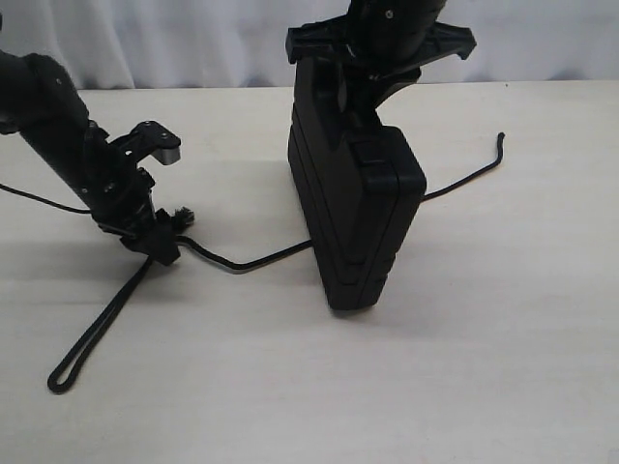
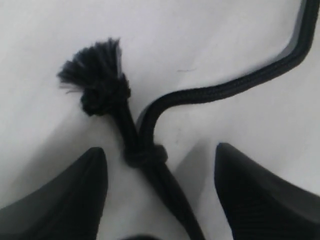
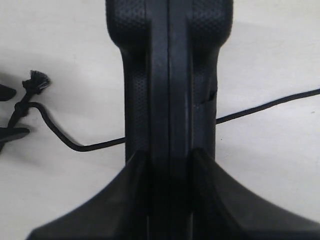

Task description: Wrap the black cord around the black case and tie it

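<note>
Right gripper (image 3: 168,162) pinches upright black case (image 1: 363,208); left gripper (image 2: 160,152) spread astride knotted, frayed cord (image 2: 200,95).

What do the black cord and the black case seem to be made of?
The black cord looks like braided textile fibre, matte: a woven pattern shows, and its end frays into a tuft. The black case looks like moulded hard plastic, probably, with a fine pebbled, low-gloss surface.
</note>
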Robot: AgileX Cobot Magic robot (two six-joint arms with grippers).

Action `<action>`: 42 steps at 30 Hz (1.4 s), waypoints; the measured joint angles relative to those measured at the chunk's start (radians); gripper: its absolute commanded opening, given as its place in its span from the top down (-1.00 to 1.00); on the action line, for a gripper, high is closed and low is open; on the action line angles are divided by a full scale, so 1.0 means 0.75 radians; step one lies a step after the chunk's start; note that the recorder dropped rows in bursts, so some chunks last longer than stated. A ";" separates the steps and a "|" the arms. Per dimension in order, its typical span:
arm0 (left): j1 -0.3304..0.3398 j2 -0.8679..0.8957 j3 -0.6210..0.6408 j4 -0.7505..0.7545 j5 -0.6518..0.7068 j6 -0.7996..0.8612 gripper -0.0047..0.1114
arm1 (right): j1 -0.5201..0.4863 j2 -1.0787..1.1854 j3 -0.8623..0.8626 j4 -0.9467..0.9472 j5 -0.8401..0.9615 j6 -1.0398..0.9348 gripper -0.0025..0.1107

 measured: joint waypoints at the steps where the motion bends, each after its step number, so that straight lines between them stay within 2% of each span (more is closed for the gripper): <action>1: -0.013 0.000 0.000 0.000 -0.010 0.000 -0.02 | 0.000 0.000 0.000 0.000 0.000 0.000 0.88; 6: -0.085 0.000 0.000 0.101 -0.089 -0.057 0.38 | 0.000 0.000 0.000 0.000 0.000 -0.007 0.88; 12: -0.097 0.000 0.000 0.284 -0.119 -0.274 0.91 | 0.000 0.000 0.000 0.000 0.000 -0.010 0.88; 19: -0.089 0.000 0.000 0.292 -0.115 -0.788 0.92 | 0.000 0.000 0.000 0.000 0.000 -0.010 0.88; 21: -0.064 0.000 0.000 0.193 -0.069 -0.906 0.92 | 0.000 0.000 0.000 0.000 0.000 -0.010 0.88; 25: -0.024 0.000 0.000 -0.037 0.070 -0.971 0.91 | 0.000 0.000 0.000 0.000 0.000 -0.010 0.88; 28: -0.021 0.000 0.000 -0.129 0.110 -0.935 0.73 | 0.000 0.000 0.000 0.000 0.000 -0.010 0.88; 30: -0.024 0.000 0.000 -0.159 0.107 -0.876 0.47 | 0.000 0.000 0.000 0.000 0.000 -0.010 0.88; 32: -0.029 0.000 0.000 -0.172 0.107 -0.848 0.09 | 0.000 0.000 0.000 0.000 0.000 -0.010 0.88; 34: -0.032 0.000 0.000 -0.172 0.107 -0.838 -0.19 | 0.000 0.000 0.000 0.000 0.000 -0.010 0.88; 35: -0.035 0.000 0.000 -0.172 0.107 -0.835 -0.24 | 0.000 0.000 0.000 0.000 0.000 -0.010 0.88; 38: -0.035 0.000 0.000 -0.172 0.124 -0.761 -0.24 | 0.000 0.000 0.000 0.000 0.000 -0.010 0.88; 40: -0.035 0.000 -0.010 -0.139 0.150 -0.596 -0.24 | 0.000 0.000 0.000 0.000 0.000 -0.010 0.88; 42: -0.035 -0.011 -0.071 -0.019 0.193 -0.439 -0.24 | 0.000 0.000 0.000 0.000 0.000 -0.011 0.88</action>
